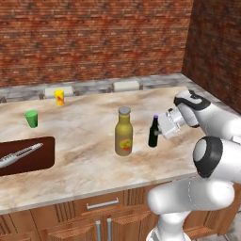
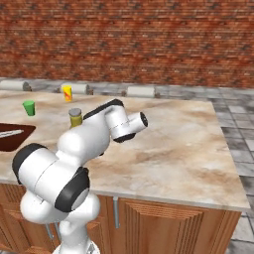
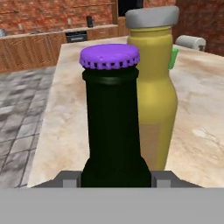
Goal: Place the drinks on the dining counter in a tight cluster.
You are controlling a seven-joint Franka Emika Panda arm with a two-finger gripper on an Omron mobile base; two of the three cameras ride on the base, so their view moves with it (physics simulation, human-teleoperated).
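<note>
A small dark bottle with a purple cap (image 1: 153, 132) stands on the beige dining counter (image 1: 84, 127), right of a tall olive-yellow bottle with a grey cap (image 1: 124, 136). A narrow gap separates the two. My gripper (image 1: 159, 133) reaches in from the right and is shut on the dark bottle. In the hand view the dark bottle (image 3: 113, 122) sits between my gripper's (image 3: 116, 179) two finger tips, with the olive bottle (image 3: 155, 87) just behind it. In the right base view my arm covers most of the olive bottle; its grey cap (image 2: 75, 116) shows above the counter (image 2: 173, 149).
A green cup (image 1: 31, 118) and a yellow cup (image 1: 59, 97) stand at the counter's far left. A dark brown recess (image 1: 28, 155) with a long metal piece sits at the left edge. White stools (image 1: 126, 85) line the far side, before a brick wall.
</note>
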